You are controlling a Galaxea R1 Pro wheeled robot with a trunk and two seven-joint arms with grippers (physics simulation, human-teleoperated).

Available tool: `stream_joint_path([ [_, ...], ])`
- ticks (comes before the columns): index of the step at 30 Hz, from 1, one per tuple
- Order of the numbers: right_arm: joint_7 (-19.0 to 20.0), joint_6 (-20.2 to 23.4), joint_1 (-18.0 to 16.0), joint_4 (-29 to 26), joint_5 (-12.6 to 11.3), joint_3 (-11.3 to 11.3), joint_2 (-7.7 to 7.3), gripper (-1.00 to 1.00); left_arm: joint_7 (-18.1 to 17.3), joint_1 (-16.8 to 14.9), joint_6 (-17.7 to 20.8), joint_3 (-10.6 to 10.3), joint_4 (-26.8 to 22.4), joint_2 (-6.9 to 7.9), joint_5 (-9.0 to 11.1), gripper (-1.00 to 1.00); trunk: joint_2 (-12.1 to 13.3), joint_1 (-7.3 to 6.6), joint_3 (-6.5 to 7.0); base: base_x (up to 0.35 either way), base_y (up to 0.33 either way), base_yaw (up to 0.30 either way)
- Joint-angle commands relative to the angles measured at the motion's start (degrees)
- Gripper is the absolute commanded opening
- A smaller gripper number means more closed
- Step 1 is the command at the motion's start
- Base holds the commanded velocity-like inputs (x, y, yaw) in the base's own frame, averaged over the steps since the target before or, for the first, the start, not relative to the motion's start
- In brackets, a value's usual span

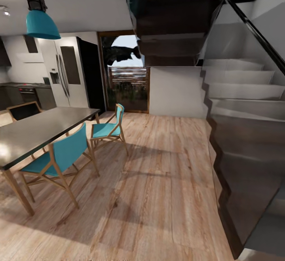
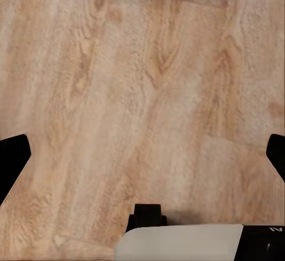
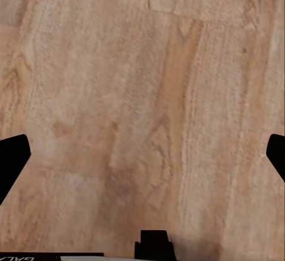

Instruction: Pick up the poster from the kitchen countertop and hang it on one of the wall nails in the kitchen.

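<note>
Wide look across an open room from the head camera: pale wooden plank floor (image 1: 158, 197) running ahead, no arms in the shot. At the left stands a dark-topped dining table (image 1: 35, 128) on light wooden legs, with two teal chairs along its near side: one close (image 1: 59, 159), one further along by the table's far corner (image 1: 109, 129). A third, dark-backed chair (image 1: 23, 110) sits at the table's far side. A teal pendant lamp (image 1: 40, 23) hangs above the table.

Beyond the table, the kitchen. A tall steel fridge (image 1: 65, 73) stands against the back wall, and just left of it a stretch of the kitchen countertop (image 1: 21, 85) shows over dark cabinets and an oven. The poster cannot be made out on that stretch from here; it is too far and too small to tell.

Straight ahead, a glazed doorway (image 1: 128, 75) with slatted fencing outside. At the right, a dark staircase (image 1: 245, 106) climbs with a black handrail.

Both wrist cameras look down at bare wood floor. The left gripper (image 2: 142, 154) has its jaws spread wide, dark fingertips (image 2: 13, 157) at either edge, nothing between them. The right gripper (image 3: 142, 157) is the same: jaws apart, fingertips (image 3: 12, 154) at the edges, holding nothing.
</note>
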Motion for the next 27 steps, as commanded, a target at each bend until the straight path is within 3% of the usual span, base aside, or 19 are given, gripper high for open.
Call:
stream_joint_path([
  [1, -0.03, -0.04, -0.02, -0.02, 0.03, 0.06, -0.01, 1.0, 0.02, 0.01, -0.08, 0.02, -0.05, 0.0, -0.03, 1.0, -0.03, 0.0, -0.05, 0.0, 0.292, 0.29],
  [14, -0.02, 0.01, -0.02, -0.02, 0.03, 0.06, -0.01, 1.0, 0.02, 0.01, -0.08, 0.14, -0.03, 0.0, -0.03, 1.0, -0.03, 0.0, -0.05, 0.0, 0.292, 0.284],
  [27, 0.15, 0.06, -0.02, 4.29, 0.03, 0.23, -0.43, 1.0, 0.02, 0.01, -0.08, 0.2, -0.02, 0.0, -0.03, 1.0, -0.03, 0.0, -0.05, 0.0, 0.292, 0.041],
])
